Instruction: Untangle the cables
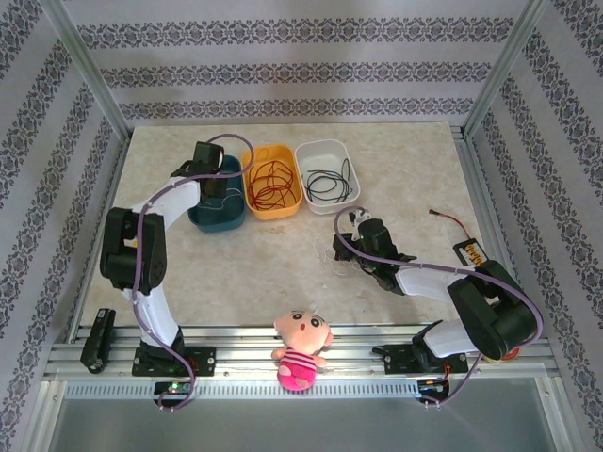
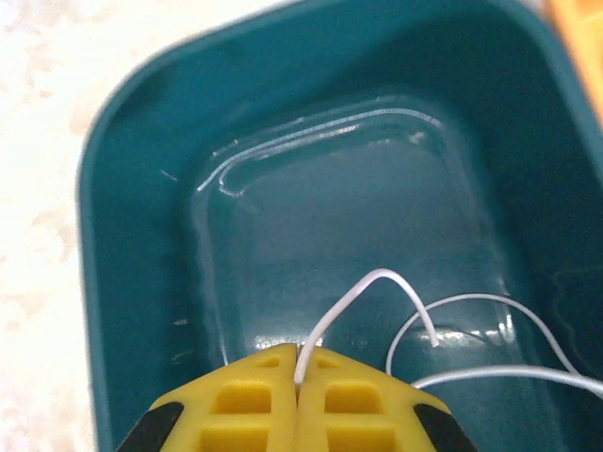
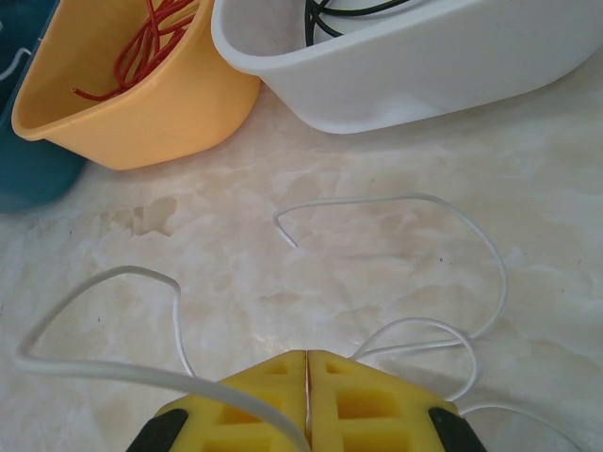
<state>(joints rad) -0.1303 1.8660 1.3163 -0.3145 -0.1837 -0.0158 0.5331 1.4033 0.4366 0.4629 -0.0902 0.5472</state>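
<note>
My left gripper (image 2: pixel 300 353) hangs over the inside of the teal bin (image 2: pixel 132 235) and is shut on a white cable (image 2: pixel 377 275), which arches out from between the yellow fingers; more white loops lie on the bin floor. My right gripper (image 3: pixel 307 353) is low over the table, its jaws shut. A white cable (image 3: pixel 104 372) crosses its left finger and meets the seam, so it looks pinched there. More white cable (image 3: pixel 415 199) curls on the table ahead. Red cables (image 1: pixel 270 184) lie in the yellow bin (image 1: pixel 294 200), and black cables (image 1: pixel 328 179) in the white bin (image 1: pixel 350 155).
The three bins stand in a row at the back of the table, with the left gripper (image 1: pixel 219 188) over the teal one (image 1: pixel 203 221). The right gripper (image 1: pixel 344 247) is mid-table. A plush doll (image 1: pixel 301 350) sits on the front rail. A small wired device (image 1: pixel 468 247) lies at the right.
</note>
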